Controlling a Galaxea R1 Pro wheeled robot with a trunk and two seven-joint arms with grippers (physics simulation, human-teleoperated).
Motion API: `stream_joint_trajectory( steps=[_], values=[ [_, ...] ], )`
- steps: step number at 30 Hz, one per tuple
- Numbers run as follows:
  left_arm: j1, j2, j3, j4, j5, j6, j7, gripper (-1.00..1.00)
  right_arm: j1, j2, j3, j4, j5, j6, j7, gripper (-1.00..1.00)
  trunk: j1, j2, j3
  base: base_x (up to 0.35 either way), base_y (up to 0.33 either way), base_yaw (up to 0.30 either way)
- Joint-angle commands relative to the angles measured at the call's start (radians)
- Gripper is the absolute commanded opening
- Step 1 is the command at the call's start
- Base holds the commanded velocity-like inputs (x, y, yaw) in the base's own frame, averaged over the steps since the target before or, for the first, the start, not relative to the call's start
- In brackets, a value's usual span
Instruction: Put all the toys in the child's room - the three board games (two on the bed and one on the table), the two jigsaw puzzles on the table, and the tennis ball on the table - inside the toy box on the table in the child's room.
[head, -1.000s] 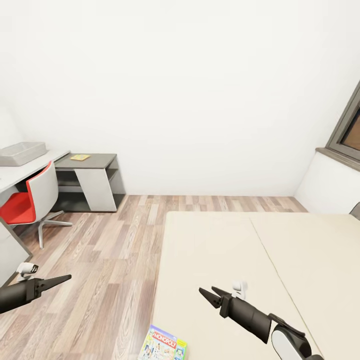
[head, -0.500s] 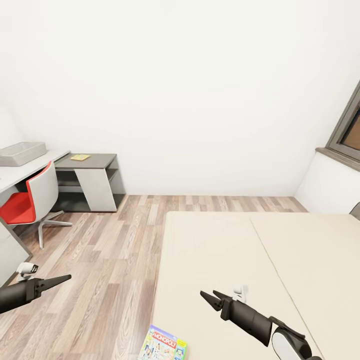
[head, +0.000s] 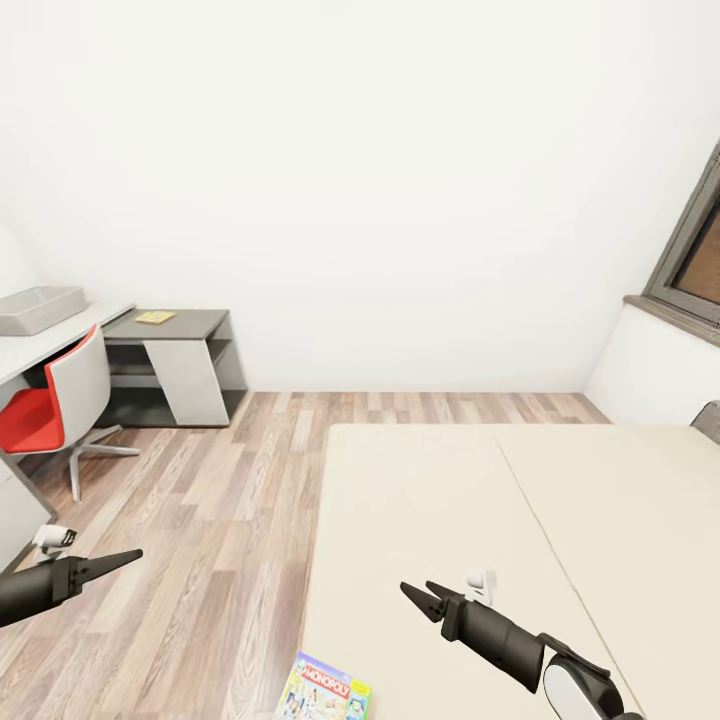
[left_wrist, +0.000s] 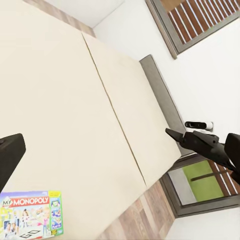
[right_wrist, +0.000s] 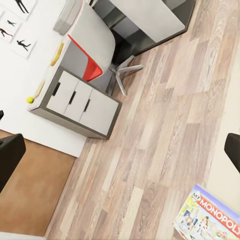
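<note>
One flat white Monopoly box (head: 325, 690) lies at the beige bed's (head: 450, 520) near edge, so w/ both grippers wide open we approach it low.

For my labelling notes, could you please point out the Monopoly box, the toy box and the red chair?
Monopoly box (head: 325, 690), head view, lid centre.
Toy box (head: 38, 309), head view, front wall.
Red chair (head: 30, 420), head view, seat.

Beige mattress on bed (head: 450, 520), plain. Floor (head: 220, 520) brown-grey wood plank. Walls white. Monopoly board game (head: 325, 690): white box, red logo band, green and blue border. Chair (head: 55, 405) red seat, grey back. Toy box (head: 38, 308) light grey on pale worktop (head: 60, 335); lower worktop dark grey, white panel. Tennis ball (right_wrist: 30, 99) yellow-green. Black silhouette posters (right_wrist: 12, 25). Both hands black.
</note>
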Motion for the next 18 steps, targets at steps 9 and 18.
stream_joint_trajectory(
  steps=[9,18],
  values=[
    [-0.001,0.000,0.000,0.000,0.000,0.011,-0.004,1.00,-0.001,0.000,0.001,0.000,-0.010,0.007,-0.003,1.00,0.001,-0.002,-0.001,0.000,0.000,-0.021],
    [-0.001,0.000,0.000,0.000,0.000,0.011,-0.005,1.00,-0.001,0.000,0.001,0.000,-0.010,0.007,-0.005,1.00,0.001,-0.002,-0.001,0.000,0.000,-0.002]
  ],
)
